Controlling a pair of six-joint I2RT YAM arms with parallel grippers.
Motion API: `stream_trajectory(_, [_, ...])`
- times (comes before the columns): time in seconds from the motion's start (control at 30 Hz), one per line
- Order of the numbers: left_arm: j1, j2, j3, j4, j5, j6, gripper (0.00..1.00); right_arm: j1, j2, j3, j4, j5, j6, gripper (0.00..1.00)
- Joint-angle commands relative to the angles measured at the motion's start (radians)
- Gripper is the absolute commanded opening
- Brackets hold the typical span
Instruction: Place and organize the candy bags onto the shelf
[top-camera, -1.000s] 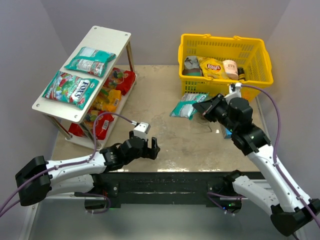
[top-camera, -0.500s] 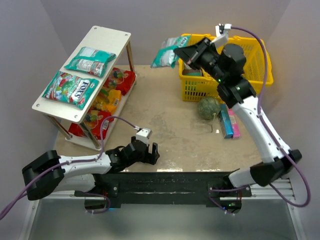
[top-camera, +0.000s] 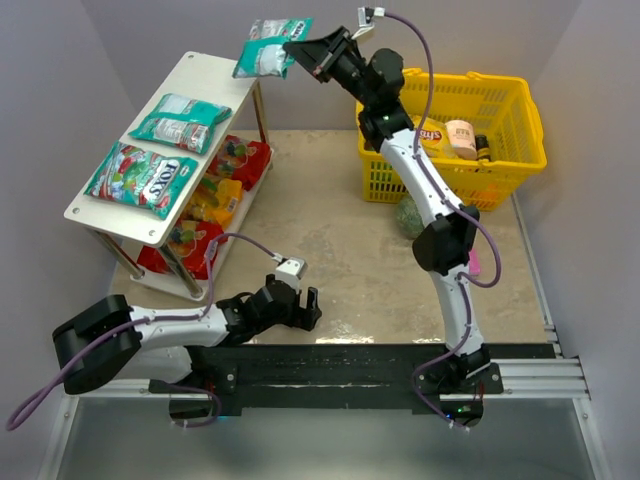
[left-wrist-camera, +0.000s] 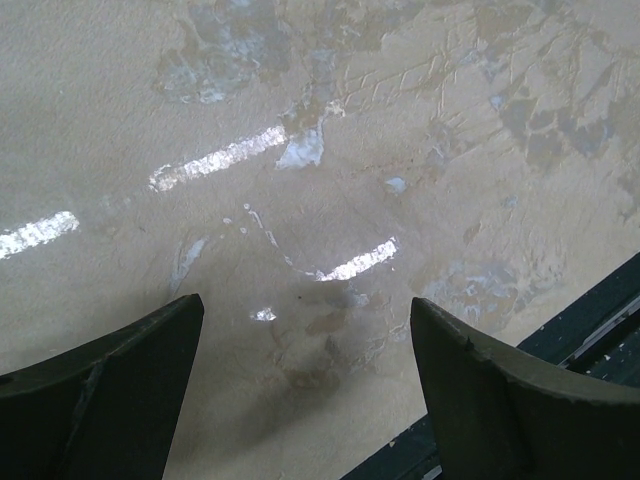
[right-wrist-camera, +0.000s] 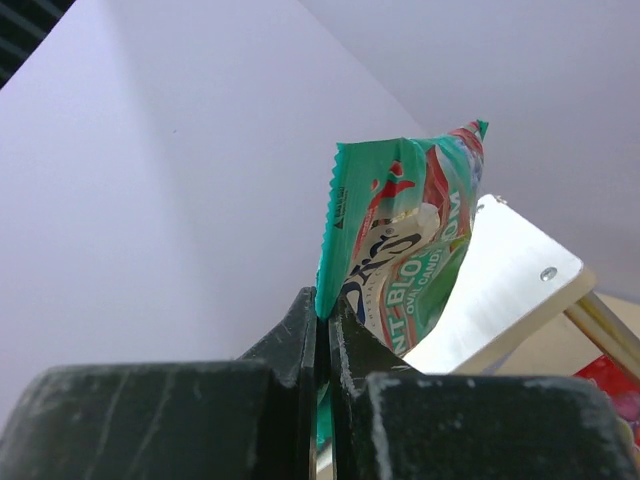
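Shelf at ten o'clock, basket at two. Two candy bags lie on the shelf's top tier; a third bag hangs above its far end.

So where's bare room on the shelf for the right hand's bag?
On the shelf, the top tier's far end is bare, between its back edge and the small teal bag. The big green-white bag fills the near half. The lower tier is crowded with red and yellow bags. The held bag hangs near that end.
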Motion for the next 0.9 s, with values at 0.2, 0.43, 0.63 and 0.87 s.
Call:
stream_trajectory(0.2, [0.003, 0.048, -0.006, 0.080, 0.039, -0.009, 0.89, 0.064, 0.074, 0.009, 0.235, -0.009, 0.044, 0.00])
stream_trajectory(0.43, [0.003, 0.048, -0.012, 0.089, 0.039, -0.020, 0.89, 0.078, 0.101, -0.030, 0.233, 0.011, 0.058, 0.00])
stream_trajectory(0.63, [0.003, 0.048, -0.014, 0.089, 0.038, -0.021, 0.89, 0.083, 0.146, -0.033, 0.236, 0.032, 0.095, 0.00])
stream_trajectory(0.87, [0.003, 0.042, -0.023, 0.089, 0.033, -0.028, 0.89, 0.083, 0.192, -0.007, 0.236, 0.046, 0.118, 0.14])
